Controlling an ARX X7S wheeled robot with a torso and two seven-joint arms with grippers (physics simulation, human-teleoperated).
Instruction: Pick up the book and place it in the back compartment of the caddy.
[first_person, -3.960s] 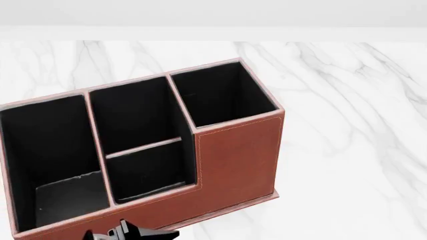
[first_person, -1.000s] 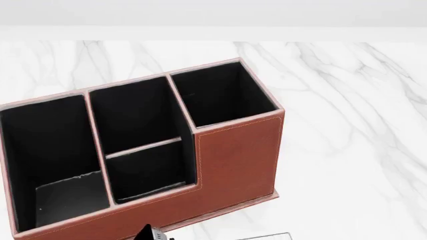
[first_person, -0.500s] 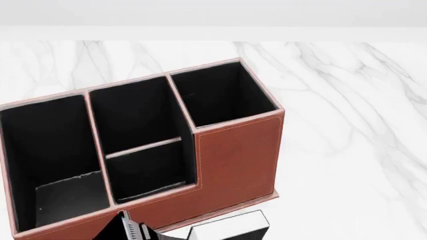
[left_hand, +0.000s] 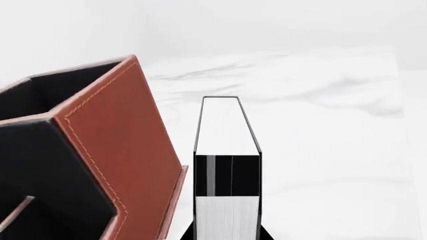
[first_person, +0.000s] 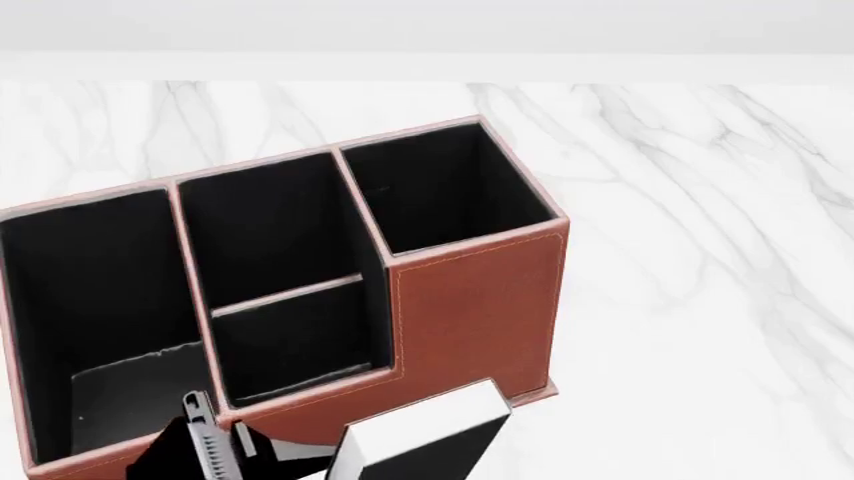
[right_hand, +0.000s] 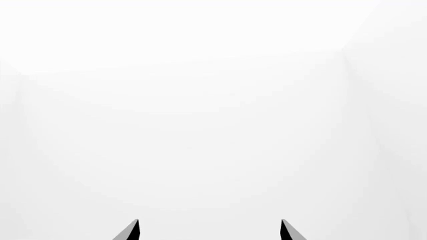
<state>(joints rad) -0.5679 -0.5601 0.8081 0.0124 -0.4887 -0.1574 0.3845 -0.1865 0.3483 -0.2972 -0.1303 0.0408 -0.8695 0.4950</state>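
Evidently the left gripper (first_person: 220, 445) clamps the book (first_person: 420, 440) on edge, raised before the caddy (first_person: 474, 300) so it can clear the wall, while the right gripper (right_hand: 209, 231) idles spread.

Bare simulated room: white marble tabletop (first_person: 694, 250), plain white walls.

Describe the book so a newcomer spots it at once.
Start at the reddish-brown caddy on the marble table. In front of its tall end, the left gripper holds the book: black covers, white page edges, unlike the stitched leather caddy.
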